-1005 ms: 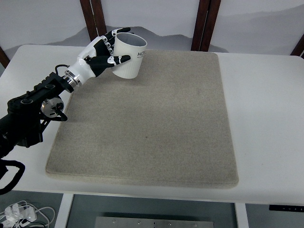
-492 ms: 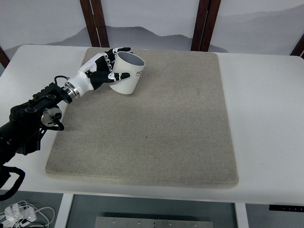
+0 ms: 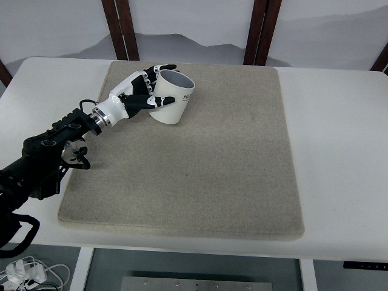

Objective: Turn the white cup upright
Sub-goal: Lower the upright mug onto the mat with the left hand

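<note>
1. 1 view only, the top view: the left hand [image 3: 138,94] comes in from the left edge and its fingers [image 3: 162,68] are curled round the white cup [image 3: 172,97], some over the far side by the rim and 1 across the near side, so the hand has hold of the cup.
2. The cup is at the far left part of the grey mat [image 3: 200,163], which lies on the white table [image 3: 339,151]. Its base seems to be touching the mat, though I cannot tell whether it rests flat.
3. The mouth faces up and a little to the far side; the long axis runs from base to rim, close to vertical but seemingly tilted slightly, with the printed lettering on the right side.
4. Risk, as I judge it: if the fingers let go while the cup is tilted, it could rock and tip back onto its side.
5. A second risk: the finger near the rim may drag the cup left as the hand pulls away, toppling it or sliding it toward the mat's edge.
6. The right arm does not show anywhere.
</note>
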Controlling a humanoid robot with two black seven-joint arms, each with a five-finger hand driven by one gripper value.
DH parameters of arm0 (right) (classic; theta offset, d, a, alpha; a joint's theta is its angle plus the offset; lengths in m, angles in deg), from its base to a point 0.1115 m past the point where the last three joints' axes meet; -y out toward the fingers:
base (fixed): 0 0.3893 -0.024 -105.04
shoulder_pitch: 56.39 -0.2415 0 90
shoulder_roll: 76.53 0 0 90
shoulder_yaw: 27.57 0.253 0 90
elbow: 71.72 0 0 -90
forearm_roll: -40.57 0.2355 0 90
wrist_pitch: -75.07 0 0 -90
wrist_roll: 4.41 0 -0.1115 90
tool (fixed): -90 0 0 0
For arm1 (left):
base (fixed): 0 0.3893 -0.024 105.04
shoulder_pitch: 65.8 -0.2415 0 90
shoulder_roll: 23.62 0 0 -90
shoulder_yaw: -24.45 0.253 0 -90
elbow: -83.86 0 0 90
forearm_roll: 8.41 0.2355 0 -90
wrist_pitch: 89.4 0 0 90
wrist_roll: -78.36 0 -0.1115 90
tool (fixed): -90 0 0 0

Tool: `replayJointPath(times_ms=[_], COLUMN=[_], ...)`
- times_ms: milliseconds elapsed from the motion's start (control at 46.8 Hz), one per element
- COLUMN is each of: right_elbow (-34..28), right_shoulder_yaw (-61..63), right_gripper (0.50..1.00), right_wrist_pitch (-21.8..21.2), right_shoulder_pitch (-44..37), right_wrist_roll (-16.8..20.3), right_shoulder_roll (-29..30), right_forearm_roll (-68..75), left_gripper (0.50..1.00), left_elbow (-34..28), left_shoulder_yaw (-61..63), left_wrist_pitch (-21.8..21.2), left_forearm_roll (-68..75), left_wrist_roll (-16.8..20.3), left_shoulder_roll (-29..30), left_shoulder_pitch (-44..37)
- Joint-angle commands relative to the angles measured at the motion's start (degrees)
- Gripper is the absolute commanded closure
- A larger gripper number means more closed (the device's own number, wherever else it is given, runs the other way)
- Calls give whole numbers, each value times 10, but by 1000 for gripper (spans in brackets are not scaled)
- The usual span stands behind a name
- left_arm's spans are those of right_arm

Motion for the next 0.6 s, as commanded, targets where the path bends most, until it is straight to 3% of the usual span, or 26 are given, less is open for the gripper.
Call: replayJointPath(times_ms=[0, 64, 107, 150, 364, 578], right_elbow=[0, 0, 0, 0, 0, 0], right_shoulder_yaw=[-1, -1, -1, -1, -1, 0], right_gripper=[548, 548, 548, 548, 548, 548], right_wrist_pitch=[0, 0, 0, 0, 0, 0], right_shoulder_pitch=[0, 0, 0, 0, 0, 0], right_wrist_roll=[0, 0, 0, 0, 0, 0], right_shoulder_roll=[0, 0, 0, 0, 0, 0], right_forearm_roll=[0, 0, 0, 0, 0, 0], left_gripper=[626, 609, 555, 542, 506, 506], left_elbow=[0, 2, 2, 1, 1, 4], left_shoulder_yaw=[0, 8, 18, 23, 24, 18], left_wrist_pitch=[0, 0, 0, 0, 0, 0], left_forearm_roll=[0, 1, 0, 0, -1, -2], left_wrist_roll=[0, 0, 0, 0, 0, 0], left_shoulder_roll=[-1, -1, -1, -1, 3, 9], left_shoulder_pitch=[0, 0, 0, 0, 1, 4])
